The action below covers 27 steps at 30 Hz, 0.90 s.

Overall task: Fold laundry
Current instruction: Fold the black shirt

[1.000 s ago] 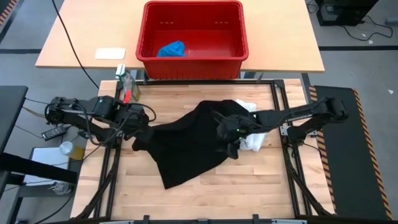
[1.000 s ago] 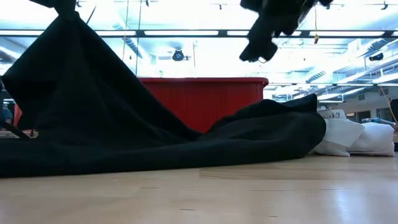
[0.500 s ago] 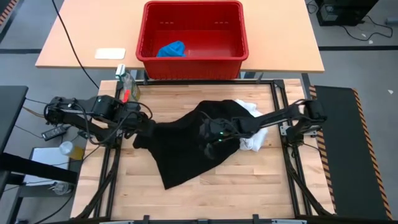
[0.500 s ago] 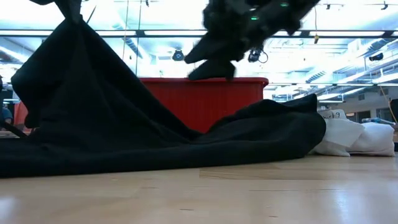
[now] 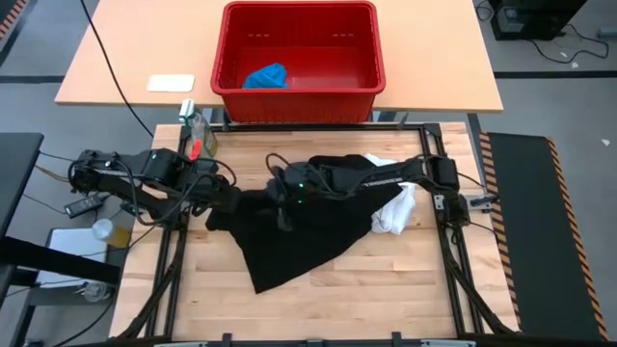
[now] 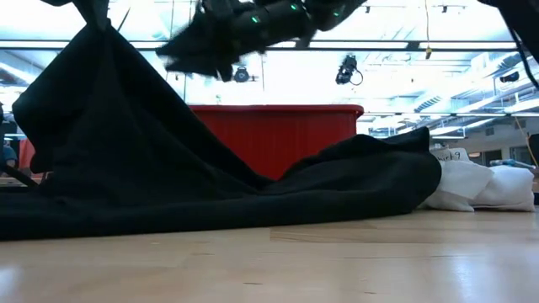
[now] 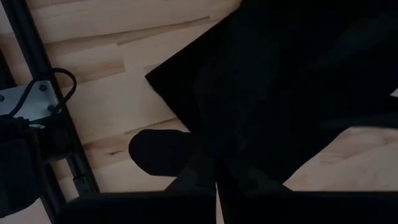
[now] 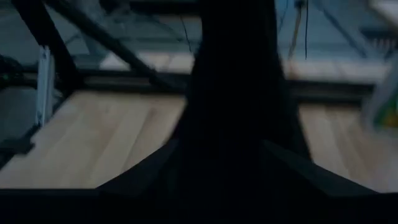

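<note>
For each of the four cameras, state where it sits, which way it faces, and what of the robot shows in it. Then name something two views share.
High view: overhead, looking straight down; both arms, left gripper, right gripper over the black garment.
Low view: table height, looking level across; the right arm overhead, red basket behind.
Left wrist view: on the left arm, facing the black garment.
Right wrist view: on the right arm, facing the lifted black cloth.
Shared: the white garment, high and low views.

One camera hangs overhead, facing straight down on the pale wooden bench (image 5: pixel 318 289). Another sits at bench-top level, facing across it toward the red plastic basket (image 6: pixel 278 135), shared with the overhead view. Each wrist camera looks closely past its own fingers at the large black cloth garment (image 7: pixel 286 81).
</note>
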Each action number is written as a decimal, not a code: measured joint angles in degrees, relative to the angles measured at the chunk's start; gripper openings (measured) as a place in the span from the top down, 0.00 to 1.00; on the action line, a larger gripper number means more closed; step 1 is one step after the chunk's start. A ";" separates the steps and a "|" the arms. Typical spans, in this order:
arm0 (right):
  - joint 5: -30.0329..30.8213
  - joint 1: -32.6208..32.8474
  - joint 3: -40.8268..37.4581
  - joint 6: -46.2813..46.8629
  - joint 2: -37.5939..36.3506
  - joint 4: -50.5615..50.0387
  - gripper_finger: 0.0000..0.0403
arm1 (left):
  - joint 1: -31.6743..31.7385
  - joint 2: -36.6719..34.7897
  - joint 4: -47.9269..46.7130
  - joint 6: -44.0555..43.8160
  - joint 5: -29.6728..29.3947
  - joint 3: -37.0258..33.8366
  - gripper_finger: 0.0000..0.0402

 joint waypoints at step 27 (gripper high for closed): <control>-2.90 -2.51 12.38 -7.24 9.00 4.46 0.68 | -4.00 0.00 2.03 8.49 -5.02 0.00 1.00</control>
